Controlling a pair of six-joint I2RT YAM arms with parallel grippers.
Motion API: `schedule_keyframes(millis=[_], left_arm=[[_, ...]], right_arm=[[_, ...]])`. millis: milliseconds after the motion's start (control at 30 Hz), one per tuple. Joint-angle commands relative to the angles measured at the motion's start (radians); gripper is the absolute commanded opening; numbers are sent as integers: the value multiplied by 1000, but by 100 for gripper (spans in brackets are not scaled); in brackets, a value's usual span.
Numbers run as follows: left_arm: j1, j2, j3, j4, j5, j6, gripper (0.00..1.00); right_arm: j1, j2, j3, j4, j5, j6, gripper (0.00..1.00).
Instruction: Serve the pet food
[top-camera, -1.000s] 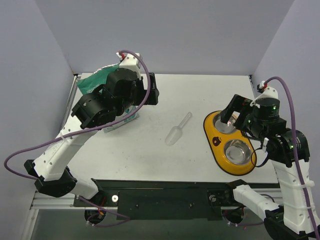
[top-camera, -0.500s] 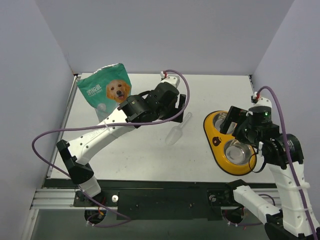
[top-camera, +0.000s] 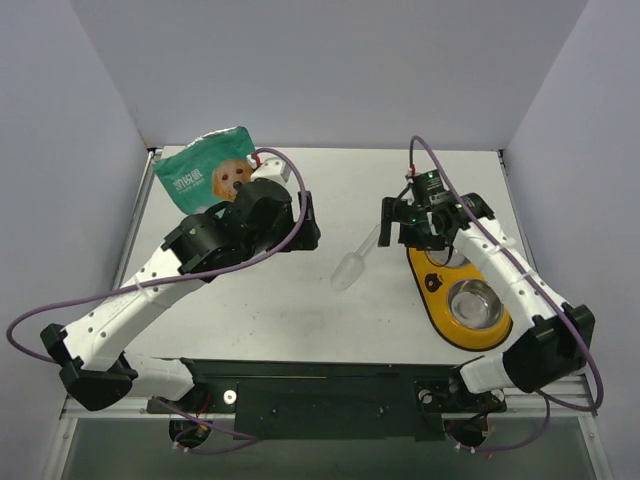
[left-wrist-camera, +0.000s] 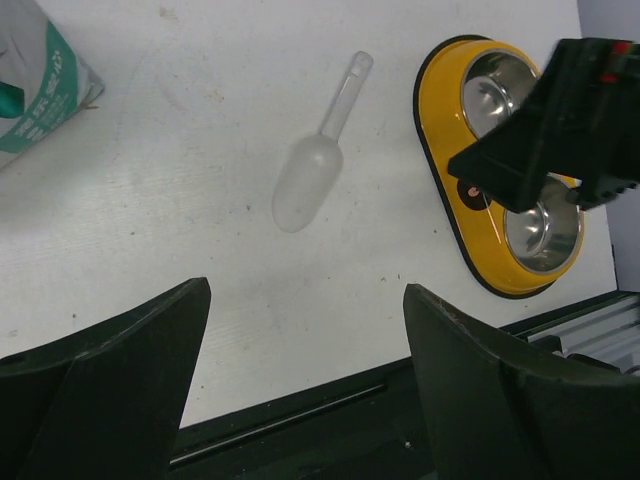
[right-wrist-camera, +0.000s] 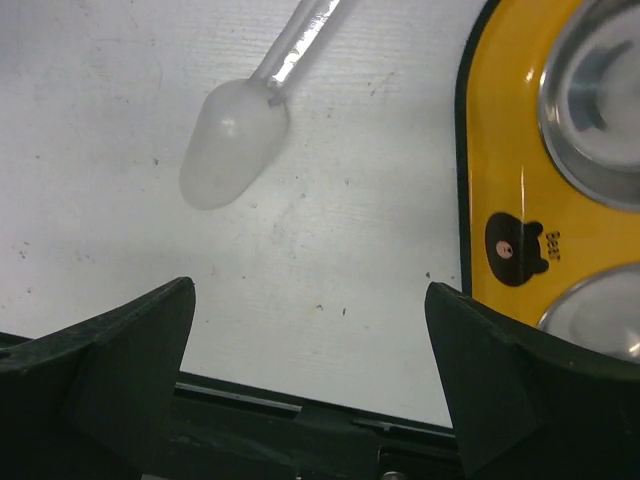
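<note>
Both arms have shifted: the right gripper (right-wrist-camera: 308, 290) has swung left from beside the yellow feeder (top-camera: 432, 283) and now hangs just right of the clear plastic scoop (top-camera: 355, 262). The left gripper (left-wrist-camera: 305, 290) has drawn back left, toward the teal dog-food bag (top-camera: 205, 175). Each hand has its jaws spread wide and carries nothing. My reading is that the right arm is lining up on the scoop while the left makes room.

No pet food shows anywhere. It is probably inside the bag, upright at the far left, so no heading or axis can be told. The scoop lies flat mid-table on a diagonal, handle far-right, cup near-left. The near steel bowl (top-camera: 475, 303) looks bare.
</note>
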Motion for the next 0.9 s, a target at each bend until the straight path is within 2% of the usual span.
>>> schedule_keyframes(millis=[0,100,133,233,267,333,433,533,633,867], left_arm=[[27,-96,-30,21,14,-15,89],[56,-103,-11,-24,24,2,89],[59,-99,8,-33,35,16,89],[68,-88,43,-62,43,65,89],[68,-87,54,-65,44,91,89],[70,-82,59,-71,34,115,89],[73,-90,59,-53,32,135,89],[76,-106,39,-9,34,163,89],[82,-119,13,36,52,193,89],[90,-123,6,80,75,295,89]], right_arm=[[22,159,64,109,21,-93,90],[39,270,124,121,79,-154,87],[41,324,154,124,78,-165,81],[35,417,191,128,71,-191,78],[32,457,223,121,71,-179,74],[27,520,277,69,97,-107,69],[36,560,276,107,47,49,66],[41,588,300,92,90,205,51],[41,602,310,69,162,275,46],[35,660,316,68,183,358,40]])
